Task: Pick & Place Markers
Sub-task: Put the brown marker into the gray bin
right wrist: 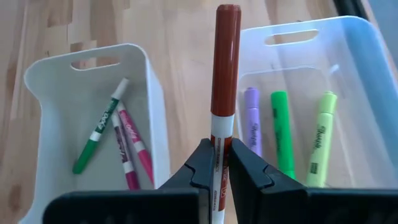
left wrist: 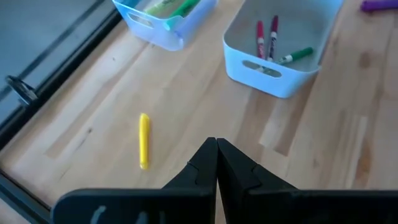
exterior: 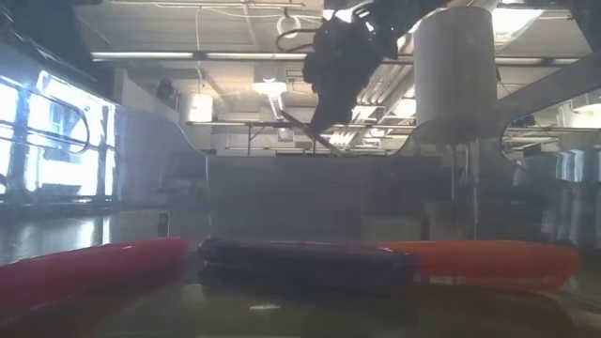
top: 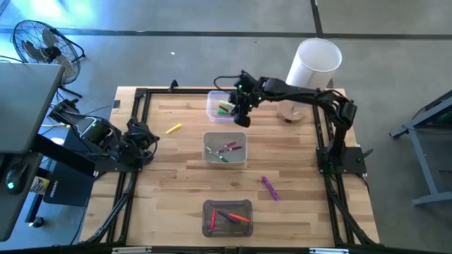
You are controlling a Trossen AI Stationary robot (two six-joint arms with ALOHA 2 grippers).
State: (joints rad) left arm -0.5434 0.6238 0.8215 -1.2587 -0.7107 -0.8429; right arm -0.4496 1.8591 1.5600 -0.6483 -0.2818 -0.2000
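Note:
My right gripper (top: 243, 118) hangs above the table between the far bin (top: 220, 104) and the middle bin (top: 224, 149), shut on a white marker with a red-brown cap (right wrist: 226, 50). The far bin (right wrist: 311, 93) holds purple, green and light-green markers. In the middle bin (right wrist: 93, 99) lie green and pink ones. A yellow marker (top: 173, 128) and a purple marker (top: 269, 187) lie flat on the wood. My left gripper (left wrist: 216, 163) is shut and empty at the table's left, with the yellow marker (left wrist: 143, 140) ahead of it. My right gripper pinches the marker's white barrel (right wrist: 219, 148) between its two fingers (right wrist: 203, 167), below the cap. The marker runs across the fingers, cap end pointing out to one side. The fingers slant down from the table's right side. The marker is lifted clear of table and bins.
A near bin (top: 227, 217) holds red, purple and orange markers and fills the low view's foreground. A big white cylinder (top: 314, 65) stands at the far right corner. A black frame (top: 141, 95) edges the table. Bare wood lies left and right of the bins.

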